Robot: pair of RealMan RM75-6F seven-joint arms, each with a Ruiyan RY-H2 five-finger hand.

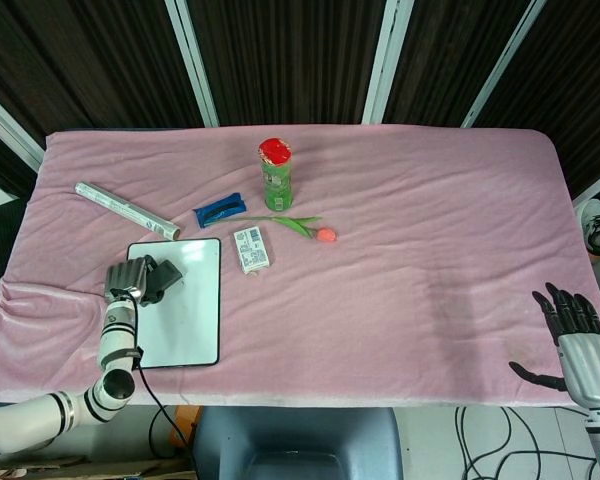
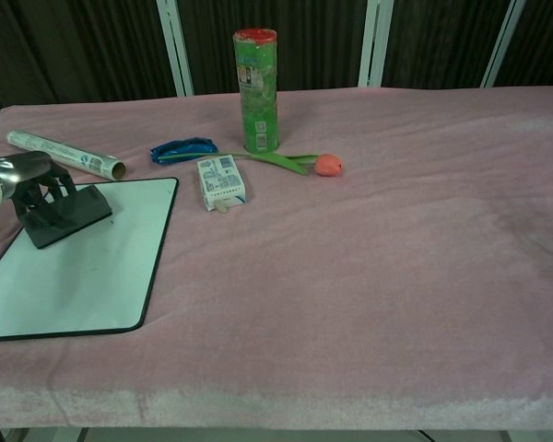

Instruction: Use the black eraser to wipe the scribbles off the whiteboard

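The whiteboard (image 1: 185, 320) (image 2: 83, 272) lies flat at the table's front left, and no scribble shows on its white surface. My left hand (image 1: 126, 279) (image 2: 23, 180) grips the black eraser (image 1: 161, 277) (image 2: 66, 214) and presses it on the board's far left corner. My right hand (image 1: 573, 335) hangs off the table's front right edge with its fingers spread and nothing in it; the chest view does not show it.
Beyond the board lie a rolled silver tube (image 1: 126, 210) (image 2: 64, 153), a blue packet (image 1: 220, 209) (image 2: 182, 148), a small white box (image 1: 252, 249) (image 2: 220, 180), a green can with a red lid (image 1: 275, 175) (image 2: 258, 90) and a pink tulip (image 1: 310, 229) (image 2: 313, 164).
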